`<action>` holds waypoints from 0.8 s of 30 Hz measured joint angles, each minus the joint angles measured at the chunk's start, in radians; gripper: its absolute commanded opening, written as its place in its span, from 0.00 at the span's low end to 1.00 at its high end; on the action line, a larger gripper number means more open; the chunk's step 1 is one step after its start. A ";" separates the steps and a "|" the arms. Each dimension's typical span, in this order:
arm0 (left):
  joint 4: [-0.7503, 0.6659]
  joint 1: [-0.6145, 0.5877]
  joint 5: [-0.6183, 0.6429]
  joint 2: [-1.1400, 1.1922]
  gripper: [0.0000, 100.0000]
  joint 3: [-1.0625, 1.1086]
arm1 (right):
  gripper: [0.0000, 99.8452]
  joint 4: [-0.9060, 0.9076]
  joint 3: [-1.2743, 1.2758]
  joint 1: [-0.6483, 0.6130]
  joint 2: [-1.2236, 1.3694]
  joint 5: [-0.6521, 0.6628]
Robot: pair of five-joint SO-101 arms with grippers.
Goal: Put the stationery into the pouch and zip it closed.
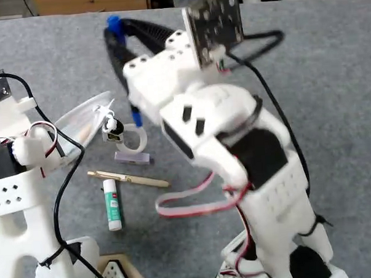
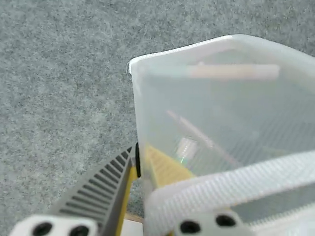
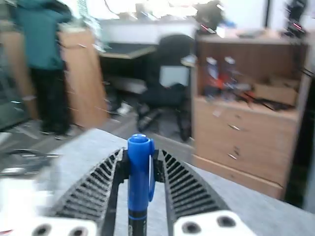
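The clear pouch (image 1: pixel 81 116) is held up at the left, mouth toward the middle; my left gripper (image 2: pixel 135 166) is shut on its edge (image 2: pixel 142 123). Pale stick-like shapes (image 2: pixel 231 72) show through its wall; whether they lie inside I cannot tell. My right gripper (image 3: pixel 140 156) is shut on a blue pen (image 3: pixel 140 179), which it holds upright. In the high view that pen (image 1: pixel 136 118) points down beside the pouch's mouth. On the grey mat lie a white tape ring (image 1: pixel 134 140), a purple eraser (image 1: pixel 132 158), a wooden stick (image 1: pixel 129 178) and a glue stick (image 1: pixel 112 204).
The right arm's white body (image 1: pixel 235 155) covers the middle of the table, with a red and white cable loop (image 1: pixel 188 205) hanging off it. A small box (image 1: pixel 117 272) sits at the front edge. Bare grey mat (image 1: pixel 332 108) lies to the right.
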 measured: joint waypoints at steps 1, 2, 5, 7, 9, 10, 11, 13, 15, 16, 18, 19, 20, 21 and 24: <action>0.000 0.003 0.000 0.000 0.03 0.000 | 0.01 0.000 0.000 -0.026 -0.012 -0.011; 0.000 0.005 -0.002 0.000 0.03 0.000 | 0.01 0.000 0.000 -0.046 -0.025 -0.031; 0.000 0.005 -0.002 0.000 0.03 0.000 | 0.01 -0.021 0.000 -0.077 -0.041 -0.089; 0.000 0.005 -0.002 0.000 0.03 0.000 | 0.01 -0.052 0.000 -0.078 -0.040 -0.120; 0.000 0.005 -0.002 0.000 0.03 0.000 | 0.01 -0.092 0.000 -0.078 -0.029 -0.140; 0.000 0.005 -0.002 0.000 0.03 0.002 | 0.01 -0.110 0.000 -0.078 -0.021 -0.149; 0.000 0.005 -0.002 0.000 0.03 0.002 | 0.01 -0.132 0.000 -0.078 -0.011 -0.158; 0.000 0.023 -0.002 0.000 0.03 0.002 | 0.01 -0.170 0.000 -0.080 0.014 -0.170; 0.000 0.043 -0.002 0.000 0.03 0.005 | 0.01 -0.195 0.000 -0.080 0.035 -0.175; 0.000 0.049 -0.002 0.000 0.03 0.006 | 0.01 -0.201 0.000 -0.080 0.041 -0.175; 0.000 0.049 -0.002 0.000 0.03 0.006 | 0.01 -0.207 0.000 -0.080 0.043 -0.176; 0.000 0.051 -0.002 0.000 0.03 0.006 | 0.01 -0.207 0.000 -0.080 0.043 -0.184; 0.000 0.052 -0.002 0.000 0.03 0.006 | 0.01 -0.207 0.000 -0.080 0.043 -0.196; 0.000 0.052 -0.002 0.000 0.03 0.006 | 0.01 -0.207 0.000 -0.080 0.043 -0.216; 0.002 0.052 -0.002 -0.018 0.03 0.008 | 0.01 -0.204 0.000 -0.080 0.041 -0.272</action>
